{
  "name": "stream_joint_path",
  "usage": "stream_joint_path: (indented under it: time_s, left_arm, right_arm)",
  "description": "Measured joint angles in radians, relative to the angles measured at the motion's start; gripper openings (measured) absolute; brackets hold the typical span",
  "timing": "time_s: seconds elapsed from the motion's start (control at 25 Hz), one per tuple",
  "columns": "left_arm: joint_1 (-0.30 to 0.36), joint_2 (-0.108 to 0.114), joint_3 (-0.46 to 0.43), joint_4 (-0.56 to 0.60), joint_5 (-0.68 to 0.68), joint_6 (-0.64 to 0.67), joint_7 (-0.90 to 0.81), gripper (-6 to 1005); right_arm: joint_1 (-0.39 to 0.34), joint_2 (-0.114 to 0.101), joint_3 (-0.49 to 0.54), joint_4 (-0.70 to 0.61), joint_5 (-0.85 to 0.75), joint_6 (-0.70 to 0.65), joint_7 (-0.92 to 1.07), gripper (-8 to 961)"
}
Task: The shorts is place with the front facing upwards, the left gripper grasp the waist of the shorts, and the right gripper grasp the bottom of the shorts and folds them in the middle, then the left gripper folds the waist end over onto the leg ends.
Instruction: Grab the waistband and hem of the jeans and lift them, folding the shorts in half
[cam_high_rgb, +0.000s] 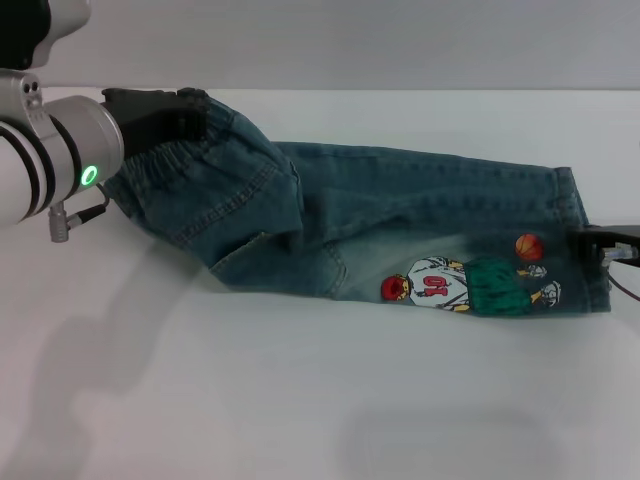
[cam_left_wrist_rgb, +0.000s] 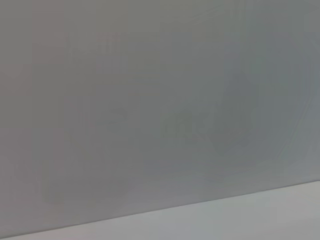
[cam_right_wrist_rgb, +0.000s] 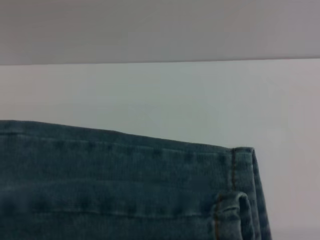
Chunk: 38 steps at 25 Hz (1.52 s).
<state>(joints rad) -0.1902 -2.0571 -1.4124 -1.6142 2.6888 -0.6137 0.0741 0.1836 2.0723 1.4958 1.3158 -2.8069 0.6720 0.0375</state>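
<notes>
The blue-green denim shorts (cam_high_rgb: 400, 225) lie across the white table (cam_high_rgb: 300, 400), folded lengthwise, with the cartoon print (cam_high_rgb: 460, 283) and orange basketball (cam_high_rgb: 529, 246) facing up. At the far left, my left gripper (cam_high_rgb: 165, 112) is shut on the ruffled waist (cam_high_rgb: 165, 158), which looks raised off the table. My right gripper (cam_high_rgb: 605, 243) shows only as a black part at the right edge, against the leg hems (cam_high_rgb: 583, 235). The right wrist view shows a stitched hem (cam_right_wrist_rgb: 125, 150) close up. The left wrist view shows no shorts.
Bare white table (cam_high_rgb: 420, 120) stretches behind and in front of the shorts. A grey wall (cam_left_wrist_rgb: 150, 100) stands beyond the table's far edge. A thin cable (cam_high_rgb: 625, 285) hangs by the right gripper.
</notes>
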Motion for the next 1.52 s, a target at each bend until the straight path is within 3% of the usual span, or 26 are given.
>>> stream_joint_path:
  time_s: [0.2,0.88,1.4,1.52]
  left_arm:
    - [0.0,0.0,0.004,0.0,0.0,0.001,0.001,30]
    - [0.001,-0.001,-0.004,0.012,0.0,0.032,0.001,33]
    - [-0.009,-0.002,-0.003,0.028,0.0,0.032,0.001,36]
    - [-0.013,-0.001,-0.004,0.036,0.0,0.034,0.002,37]
  right_arm:
    - [0.0,0.0,-0.002,0.008,-0.002,0.0,-0.001,-2]
    - [-0.055,-0.003,0.023,0.172,-0.03,-0.009,-0.014,30]
    - [-0.027,0.002,0.058,0.13,-0.023,0.049,-0.007,66]
    - [-0.035,0.003,0.061,0.134,-0.023,0.046,-0.001,124]
